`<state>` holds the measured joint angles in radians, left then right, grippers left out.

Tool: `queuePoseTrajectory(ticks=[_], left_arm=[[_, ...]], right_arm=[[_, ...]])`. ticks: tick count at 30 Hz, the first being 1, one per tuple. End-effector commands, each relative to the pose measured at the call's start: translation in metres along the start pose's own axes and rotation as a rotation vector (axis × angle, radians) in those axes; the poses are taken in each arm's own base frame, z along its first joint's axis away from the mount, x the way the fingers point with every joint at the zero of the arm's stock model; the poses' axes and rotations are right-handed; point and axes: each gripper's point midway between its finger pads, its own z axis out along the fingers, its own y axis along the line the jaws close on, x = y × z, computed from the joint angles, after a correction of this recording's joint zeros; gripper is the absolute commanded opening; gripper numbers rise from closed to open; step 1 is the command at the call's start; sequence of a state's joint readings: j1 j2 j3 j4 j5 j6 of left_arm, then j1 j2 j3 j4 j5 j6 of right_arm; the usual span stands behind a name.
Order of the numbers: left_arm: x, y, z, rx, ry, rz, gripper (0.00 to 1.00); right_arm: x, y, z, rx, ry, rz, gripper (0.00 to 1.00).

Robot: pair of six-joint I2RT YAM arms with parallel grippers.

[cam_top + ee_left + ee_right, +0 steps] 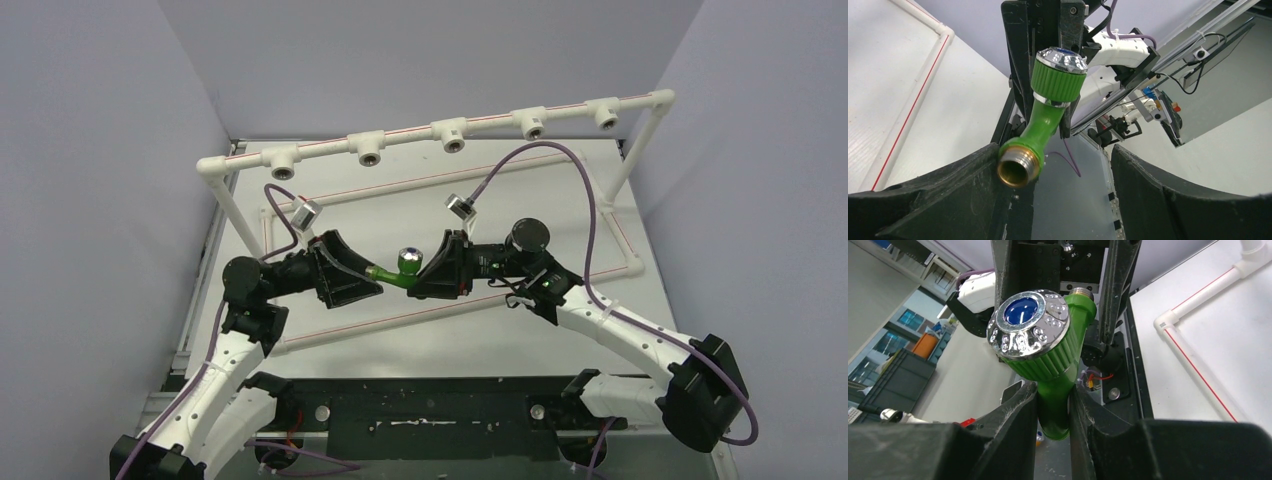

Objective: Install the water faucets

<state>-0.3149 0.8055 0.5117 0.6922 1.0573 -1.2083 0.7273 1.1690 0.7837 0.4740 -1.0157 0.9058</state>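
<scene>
The bright-green water faucet hangs in mid-air between my two grippers, above the table's middle. My right gripper is shut on its bent spout. In the right wrist view both fingers press the green spout, and the chrome, blue-capped handle faces the camera. My left gripper stands open around the other end. In the left wrist view the metal threaded end sits close to the left finger, while the right finger is well apart from it.
A white pipe frame with several tee fittings spans the back of the table on two upright legs. More white pipe with a red stripe lies flat on the table around the arms. Purple cables loop above both wrists.
</scene>
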Motion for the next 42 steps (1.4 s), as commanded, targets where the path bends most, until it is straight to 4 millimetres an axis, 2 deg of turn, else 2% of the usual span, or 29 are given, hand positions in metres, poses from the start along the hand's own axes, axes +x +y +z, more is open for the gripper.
queuePoseTrajectory(ticks=[1, 5, 15, 24, 27, 28, 29, 30, 32, 35, 37, 39, 42], left_arm=[[-0.007, -0.028, 0.002, 0.083, 0.009, 0.089, 0.74], [-0.005, -0.032, 0.001, 0.095, 0.018, 0.100, 0.72], [-0.005, -0.031, 0.002, 0.092, 0.013, 0.096, 0.62], [-0.002, -0.028, 0.001, 0.087, 0.010, 0.091, 0.47], [-0.002, -0.028, 0.001, 0.088, 0.008, 0.094, 0.31], [-0.001, -0.029, 0.000, 0.091, 0.008, 0.098, 0.21], [-0.001, -0.029, 0.000, 0.091, 0.005, 0.102, 0.04], [-0.001, -0.029, 0.000, 0.092, 0.005, 0.104, 0.00], [0.000, -0.028, 0.000, 0.095, 0.004, 0.110, 0.00], [0.001, -0.026, 0.000, 0.090, -0.001, 0.103, 0.00], [0.000, -0.025, 0.000, 0.086, -0.008, 0.100, 0.00], [-0.002, -0.024, 0.000, 0.080, -0.023, 0.097, 0.00], [-0.003, -0.020, 0.000, 0.062, -0.040, 0.082, 0.00]], right_arm=[[-0.027, 0.039, 0.006, -0.124, -0.044, -0.102, 0.00], [-0.029, 0.039, 0.007, -0.125, -0.051, -0.099, 0.00], [-0.021, 0.038, 0.010, -0.130, -0.029, -0.076, 0.00], [-0.018, 0.038, 0.011, -0.129, -0.025, -0.061, 0.00], [-0.018, 0.037, 0.011, -0.126, -0.026, -0.055, 0.00], [-0.017, 0.037, 0.011, -0.126, -0.026, -0.055, 0.00], [-0.017, 0.037, 0.011, -0.126, -0.026, -0.056, 0.00], [-0.017, 0.037, 0.011, -0.123, -0.027, -0.058, 0.00], [-0.016, 0.035, 0.010, -0.116, -0.031, -0.059, 0.01], [-0.017, 0.035, 0.008, -0.103, -0.045, -0.075, 0.13], [-0.018, 0.033, 0.007, -0.077, -0.057, -0.092, 0.25], [-0.020, 0.033, 0.004, -0.048, -0.076, -0.133, 0.44], [-0.026, 0.032, -0.002, 0.011, -0.119, -0.206, 0.59]])
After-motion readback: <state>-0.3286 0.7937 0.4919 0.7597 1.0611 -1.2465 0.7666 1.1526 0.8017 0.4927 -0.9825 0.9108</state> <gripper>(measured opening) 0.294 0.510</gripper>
